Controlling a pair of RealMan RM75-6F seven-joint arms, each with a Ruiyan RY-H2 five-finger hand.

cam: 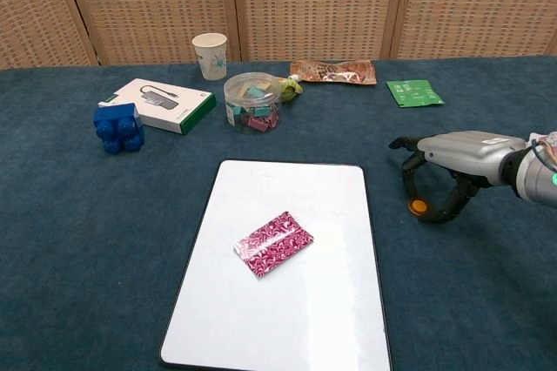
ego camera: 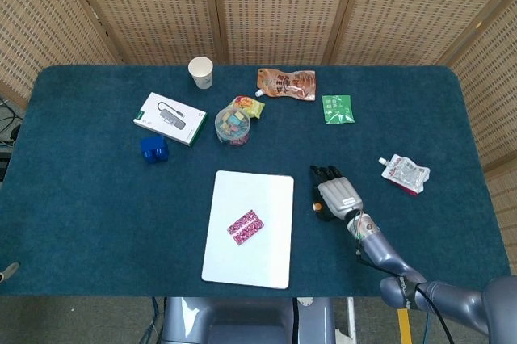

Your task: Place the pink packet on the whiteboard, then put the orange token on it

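Note:
The pink patterned packet [ego camera: 246,227] [cam: 274,242] lies flat near the middle of the whiteboard [ego camera: 266,190] [cam: 322,319]. To the right of the board, my right hand [ego camera: 337,193] [cam: 452,158] arches down over the table, palm down. The small orange token [ego camera: 317,207] [cam: 419,207] sits at table level, pinched between the thumb and a curled finger. The hand is clear of the whiteboard's right edge. A bit of my left hand shows at the left edge of the head view.
At the back stand a paper cup [ego camera: 201,71], a white box [ego camera: 170,119], a blue block [ego camera: 153,148], a clear tub of clips [ego camera: 233,125], a brown pouch [ego camera: 287,83] and a green sachet [ego camera: 338,108]. A white spout pouch [ego camera: 405,174] lies to the hand's right.

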